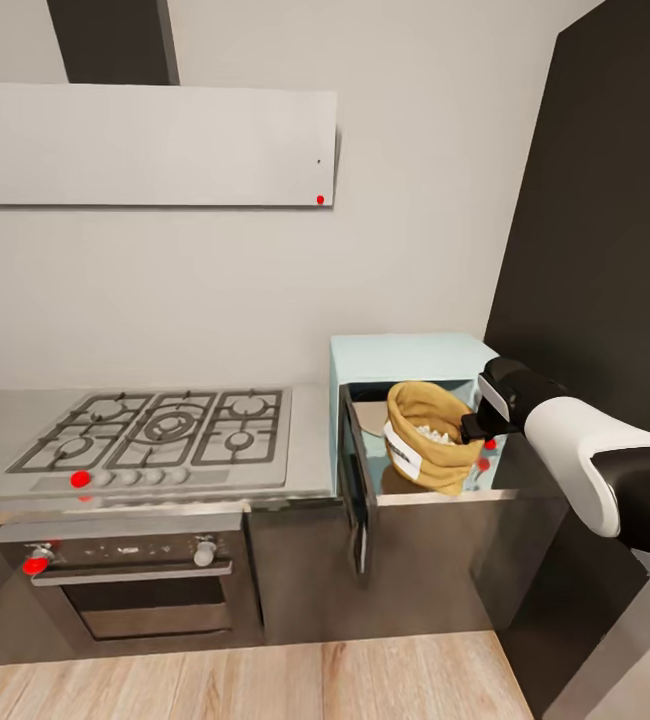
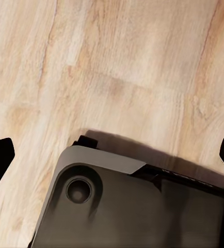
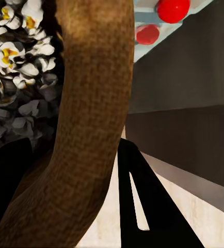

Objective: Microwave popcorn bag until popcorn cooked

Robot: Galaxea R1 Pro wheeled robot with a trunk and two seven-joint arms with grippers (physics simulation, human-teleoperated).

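Observation:
The pale mint-blue microwave stands on the grey countertop with its dark glass door swung open toward me. The tan popcorn bag sits tilted in the microwave's open front, with white popcorn in its mouth. My right gripper is shut on the bag's right rim. In the right wrist view the rolled rim runs between the dark fingers, and puffed popcorn lies inside. My left gripper hangs open over the floor.
A gas hob with a built-in oven below fills the counter left of the microwave. A range hood hangs above. A tall dark cabinet stands close on the right. Wooden floor and my base lie below.

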